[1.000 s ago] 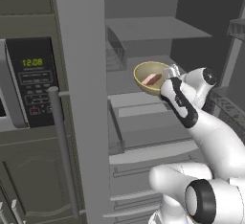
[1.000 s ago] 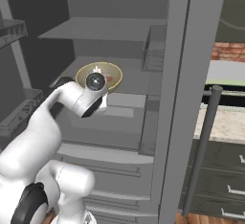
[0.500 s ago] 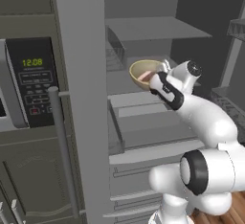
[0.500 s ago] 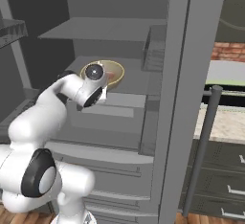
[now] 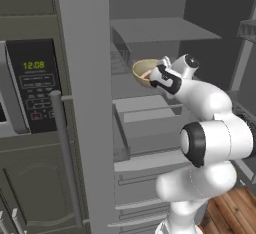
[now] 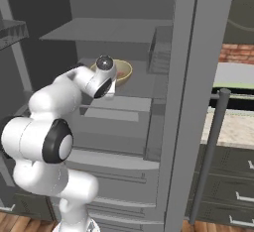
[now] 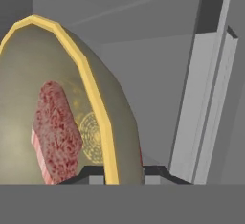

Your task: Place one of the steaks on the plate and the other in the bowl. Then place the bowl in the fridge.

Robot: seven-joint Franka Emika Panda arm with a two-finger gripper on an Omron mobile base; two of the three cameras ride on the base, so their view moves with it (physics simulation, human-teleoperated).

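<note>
Tan-yellow, the bowl (image 7: 103,117) with one steak (image 7: 55,132) inside is clamped by its rim in the tool (image 7: 123,173) above a shelf inside the open fridge (image 5: 85,103); premature release or tilt could tip it and spill the meat.

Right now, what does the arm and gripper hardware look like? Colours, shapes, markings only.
The arm is glossy white, built of rounded, bulbous links with dark grey to black round caps and bands at the joints. A black band wraps the wrist just behind the gripper, and a dark round cap sits on the wrist. The gripper's fingertips are small and dark. No cables or logos are visible.
</note>
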